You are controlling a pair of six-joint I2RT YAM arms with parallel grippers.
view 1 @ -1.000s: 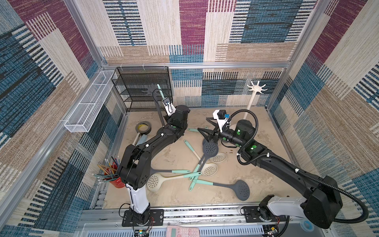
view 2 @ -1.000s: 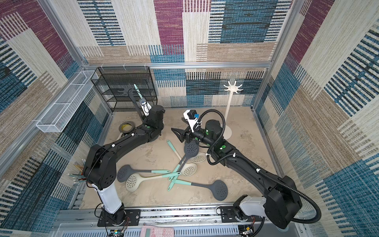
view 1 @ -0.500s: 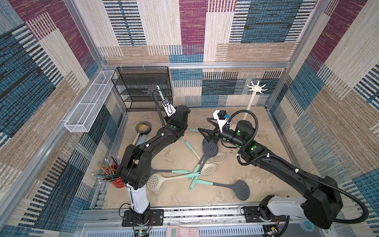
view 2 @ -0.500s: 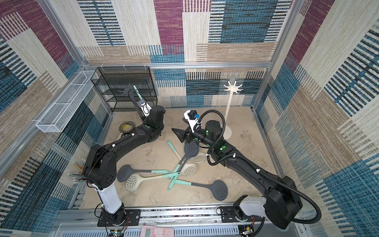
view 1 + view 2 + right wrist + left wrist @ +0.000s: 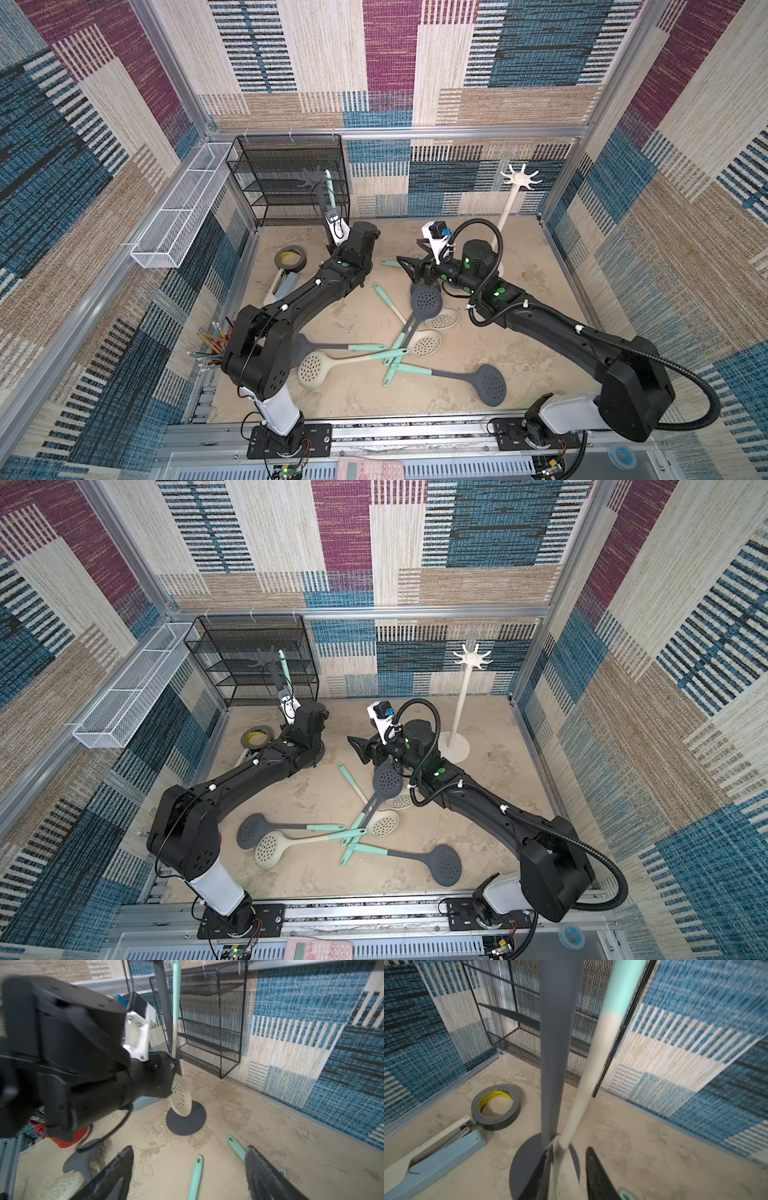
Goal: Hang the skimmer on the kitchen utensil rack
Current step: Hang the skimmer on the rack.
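Locate the counter (image 5: 540,266) below both grippers, with loose skimmers (image 5: 419,299) scattered beneath and in front of the right gripper (image 5: 190,1148).

Find the left arm (image 5: 316,291) stretched toward the far corner and the right arm (image 5: 557,332) reaching over mid-counter.

Identify the kitchen utensil rack (image 5: 553,1043), a grey pole on a round base, just beside the left gripper (image 5: 568,1152).

Find the skimmer (image 5: 591,1053), cream with a mint handle, rising from between the left gripper's jaws:
- Long axis near upright, leaning slightly toward the pole.
- Mint end up at the rack's prongs.
- Perforated head low over the base.

Cannot confirm seating of the handle's hole on a prong from any view.

Read the left gripper as parted. One finger against the skimmer's neck, the opposite finger clear of it, no clamp evident.

Read the right gripper as spread wide and empty, well apart from the skimmer.

Judge the left arm far nearer. Treat release and withdrawal away from the pole as the pending move. Expect swinging of the head on any finger drag.
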